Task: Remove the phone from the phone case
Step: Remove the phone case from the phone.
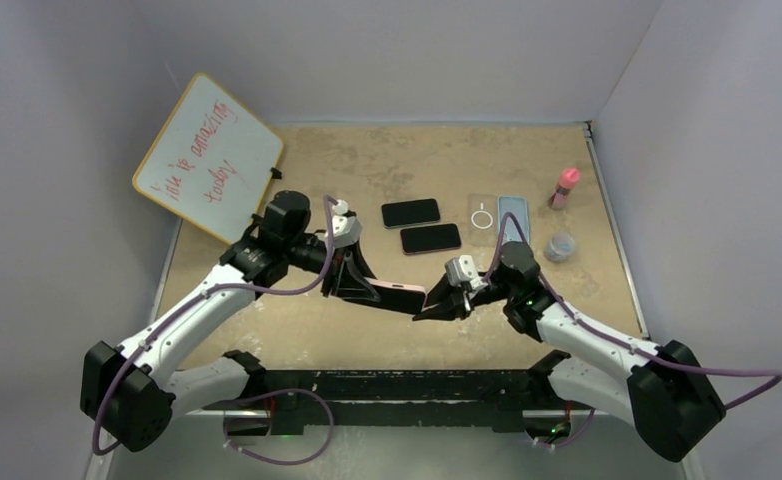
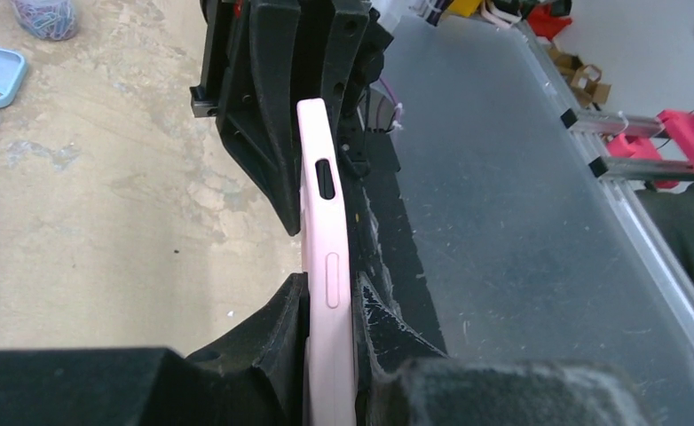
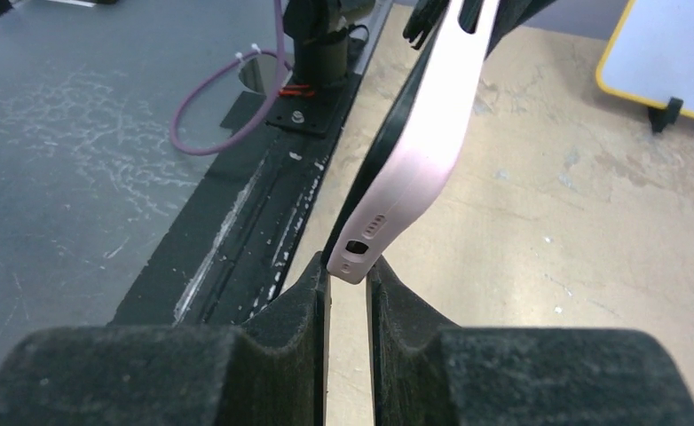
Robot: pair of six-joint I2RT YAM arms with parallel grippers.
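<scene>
While the phone sits inside the pink phone case, the task counts as begun, not done: the pair is lifted off the table and held between the two arms, but no separation shows.

Item, phone and case: held on edge in mid-air above the near middle of the table. From the right wrist view a dark face lies flush along one side of the pink shell.

Item, left gripper: fingers clamped flat on both faces of the case near one end, the pink edge running up between them.

Item, right gripper: fingers nearly together with a slim gap. The free bottom corner of the case sits right at the fingertips. Whether it is pinched or merely touched I cannot tell.

Item, remaining, by my judgement: peel a corner of the shell off the phone, work the phone free, then set both down.

Item, elsewhere on the table: two dark phones, a clear case, a blue case and a whiteboard.
</scene>
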